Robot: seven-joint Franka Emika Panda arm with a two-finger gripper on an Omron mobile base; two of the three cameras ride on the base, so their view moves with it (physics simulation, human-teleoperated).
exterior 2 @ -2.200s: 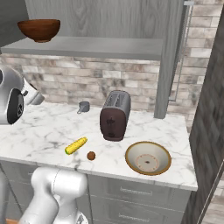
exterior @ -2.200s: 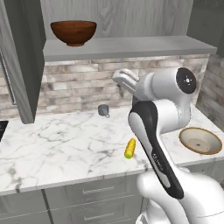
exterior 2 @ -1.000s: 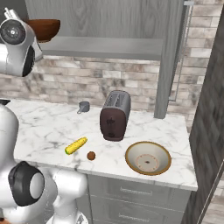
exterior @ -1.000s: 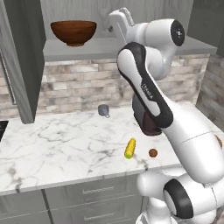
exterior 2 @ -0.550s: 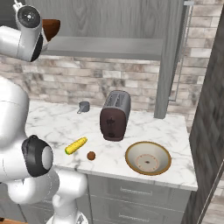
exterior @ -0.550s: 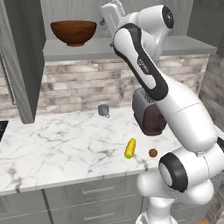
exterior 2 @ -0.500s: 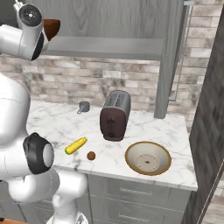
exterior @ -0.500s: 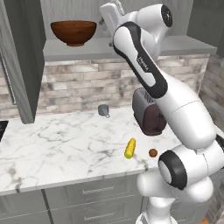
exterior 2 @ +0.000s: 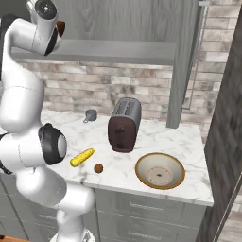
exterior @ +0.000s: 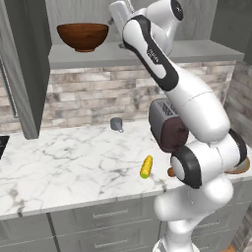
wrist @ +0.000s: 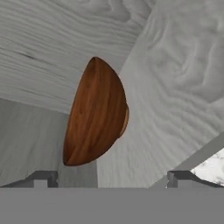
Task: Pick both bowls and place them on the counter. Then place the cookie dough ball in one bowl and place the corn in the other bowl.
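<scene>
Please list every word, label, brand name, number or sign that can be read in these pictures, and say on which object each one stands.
There is no readable text in any view.
The toaster, the small grey mug, the dark wooden bowl and the tan bowl carry no print.
The drawers under the counter are plain, and the robot arm bears a small label too blurred to read.

Shelf [exterior: 197, 50] bears wooden bowl [exterior: 82, 36]; counter [exterior: 59, 162] bears corn [exterior: 146, 166].
</scene>
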